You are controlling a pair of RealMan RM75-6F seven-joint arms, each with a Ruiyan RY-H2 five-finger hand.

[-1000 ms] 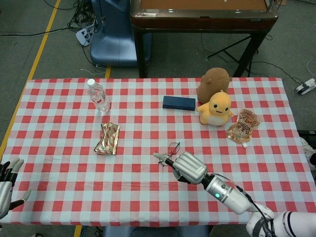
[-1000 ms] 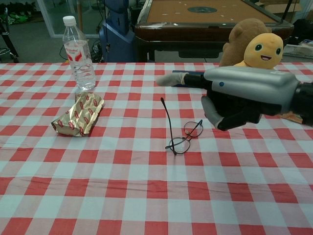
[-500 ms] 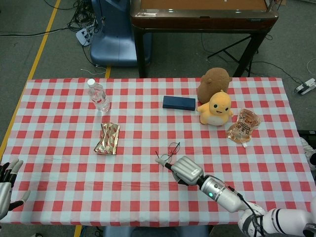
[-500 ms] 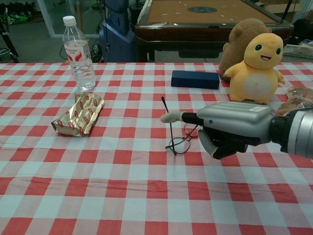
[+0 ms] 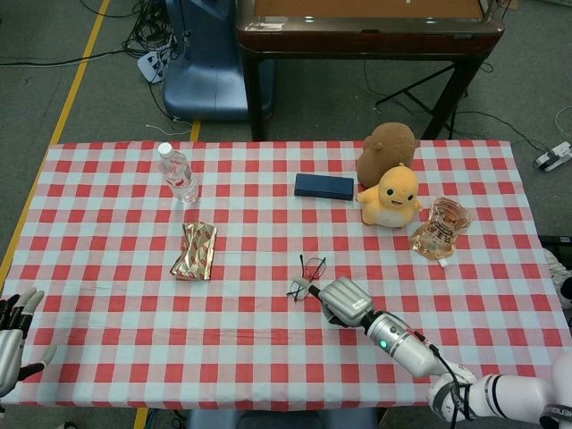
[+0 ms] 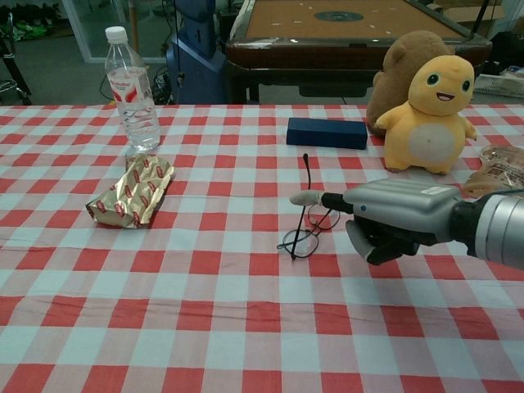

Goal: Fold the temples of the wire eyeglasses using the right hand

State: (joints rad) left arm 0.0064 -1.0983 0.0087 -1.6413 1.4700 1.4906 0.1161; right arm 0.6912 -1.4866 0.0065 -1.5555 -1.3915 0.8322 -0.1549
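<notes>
Right hand (image 6: pixel 391 223), one finger extended and the rest curled, touches the thin black wire eyeglasses (image 6: pixel 308 229) near the table's (image 5: pixel 107 304) middle. One temple stands upright. Left hand (image 5: pixel 12 335) hangs open off the front-left corner.

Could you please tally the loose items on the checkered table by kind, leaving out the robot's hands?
Plush toys: 2, a yellow one and a brown one
Snack packets: 2, a gold one and an orange one
Water bottle: 1
Dark blue case: 1
Wire eyeglasses: 1
Total: 7

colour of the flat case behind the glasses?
Dark navy blue, the flat case lies beside the yellow plush toy. Clearest in the chest view.
</notes>
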